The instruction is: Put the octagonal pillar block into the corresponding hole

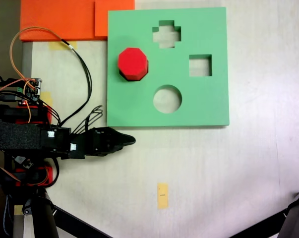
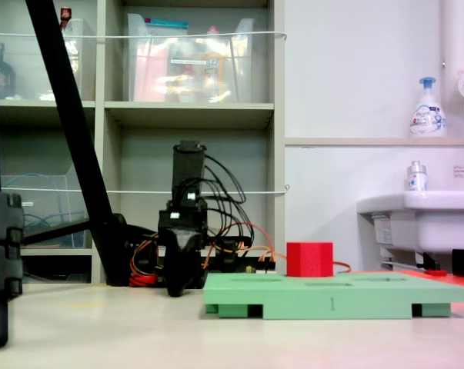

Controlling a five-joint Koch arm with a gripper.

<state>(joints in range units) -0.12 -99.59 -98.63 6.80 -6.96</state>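
The octagonal pillar block [image 1: 133, 62] is bright red and stands upright on the left part of the green foam board [image 1: 139, 106]; seen from the side, the block [image 2: 309, 259] rises above the board [image 2: 332, 296]. The corresponding hole is hidden; I cannot tell whether it lies under the block. Cross [image 1: 166, 34], square [image 1: 200, 65] and round [image 1: 167, 98] cutouts are open. My gripper [image 1: 131, 141] lies low over the table just in front of the board's lower left corner, pointing right, jaws together and holding nothing. From the side the gripper [image 2: 175, 289] sits left of the board.
Orange foam sheets [image 1: 60, 20] lie beyond the board's top left corner. A yellow tape mark [image 1: 162, 195] is on the table. Black tripod legs [image 1: 45, 218] and loose cables [image 1: 82, 64] sit by the arm base. A shelf [image 2: 189, 115] and a sink [image 2: 420, 223] stand behind.
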